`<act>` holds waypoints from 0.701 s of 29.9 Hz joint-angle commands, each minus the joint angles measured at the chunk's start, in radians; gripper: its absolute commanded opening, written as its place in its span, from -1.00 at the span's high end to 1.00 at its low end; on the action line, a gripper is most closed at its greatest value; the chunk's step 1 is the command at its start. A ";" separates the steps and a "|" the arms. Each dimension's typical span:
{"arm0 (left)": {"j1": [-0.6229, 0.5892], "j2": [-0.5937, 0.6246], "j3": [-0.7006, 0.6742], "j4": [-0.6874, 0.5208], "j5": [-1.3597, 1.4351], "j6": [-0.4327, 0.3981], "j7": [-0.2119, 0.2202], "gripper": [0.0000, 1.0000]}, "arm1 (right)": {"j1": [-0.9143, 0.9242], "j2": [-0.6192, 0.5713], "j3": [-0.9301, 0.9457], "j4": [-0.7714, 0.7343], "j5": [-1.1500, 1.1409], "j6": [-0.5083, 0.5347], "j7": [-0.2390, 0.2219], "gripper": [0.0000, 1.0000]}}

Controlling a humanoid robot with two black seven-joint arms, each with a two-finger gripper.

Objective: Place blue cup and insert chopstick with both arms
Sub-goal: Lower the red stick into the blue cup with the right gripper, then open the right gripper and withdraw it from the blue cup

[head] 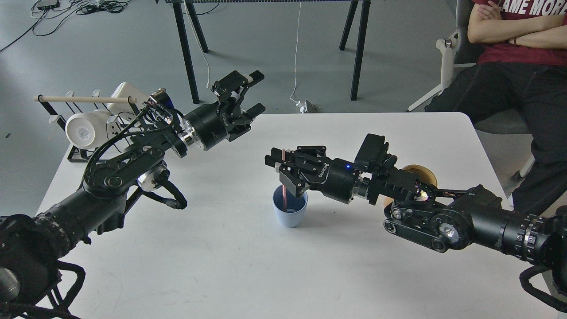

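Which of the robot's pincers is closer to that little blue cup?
The right pincer. It sits directly above the blue cup, holding the pink chopstick down into it. The left pincer is open, raised well away to the cup's upper left.

The cup looked matt, like smooth plastic, darker inside. The stick was smooth pink-red. The table had a smooth white top with a faint sheen. The arms were black, part glossy, with bright metal rings. The rack's rod looked like pale wood; the mug was glossy white.
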State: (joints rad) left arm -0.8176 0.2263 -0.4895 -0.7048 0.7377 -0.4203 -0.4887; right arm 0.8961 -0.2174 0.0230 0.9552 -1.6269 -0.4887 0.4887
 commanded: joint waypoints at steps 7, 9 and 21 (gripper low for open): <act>0.000 -0.001 -0.001 -0.001 0.000 0.000 0.000 -0.96 | -0.009 -0.008 0.123 0.030 0.041 0.000 0.000 -0.60; 0.000 -0.001 -0.003 -0.001 -0.001 0.000 0.000 -0.96 | -0.011 -0.025 0.167 0.065 0.080 0.000 0.000 -0.61; -0.002 0.007 -0.118 -0.002 -0.132 -0.017 0.000 -0.97 | -0.055 -0.212 0.434 0.267 0.649 0.000 0.000 -0.65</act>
State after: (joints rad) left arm -0.8176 0.2291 -0.5777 -0.7058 0.6727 -0.4319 -0.4887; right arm 0.8643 -0.3842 0.3874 1.1816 -1.1245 -0.4889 0.4886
